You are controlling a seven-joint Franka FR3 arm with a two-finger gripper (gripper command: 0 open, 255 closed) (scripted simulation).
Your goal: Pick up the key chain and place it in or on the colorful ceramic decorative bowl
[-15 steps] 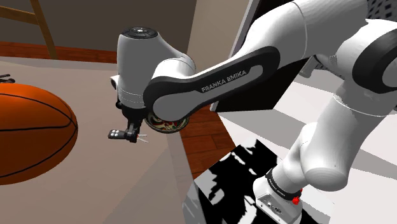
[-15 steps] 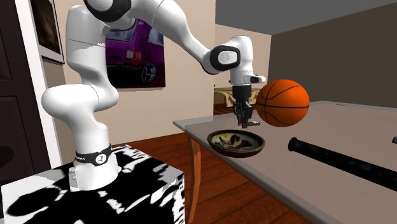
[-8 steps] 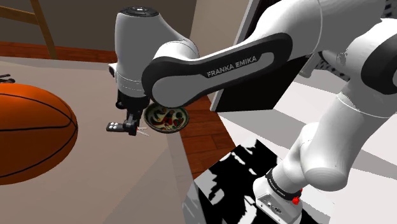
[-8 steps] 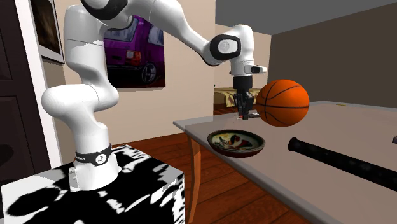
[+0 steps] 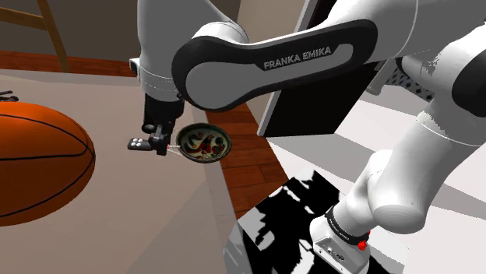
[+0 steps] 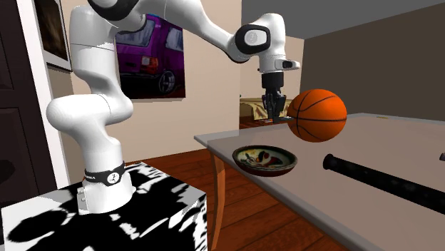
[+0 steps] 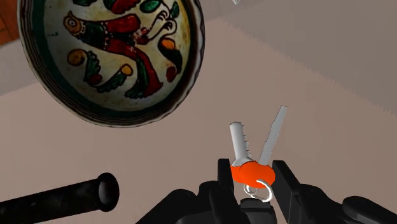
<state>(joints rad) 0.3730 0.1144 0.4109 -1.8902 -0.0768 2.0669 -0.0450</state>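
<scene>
A beige wall (image 6: 214, 93) carries a framed picture of a purple car (image 6: 153, 64). A darker brown wall (image 6: 385, 64) stands behind the grey-topped counter (image 6: 385, 142), whose wooden leg (image 6: 218, 192) meets a reddish wooden floor (image 6: 242, 207). A wooden ladder (image 5: 53, 35) stands beyond the counter.

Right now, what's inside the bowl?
Only its painted bird pattern; no object lies in the bowl. The key chain is clasped between the fingers, off to its side. Nothing covers its interior in the shoulder view.
</scene>
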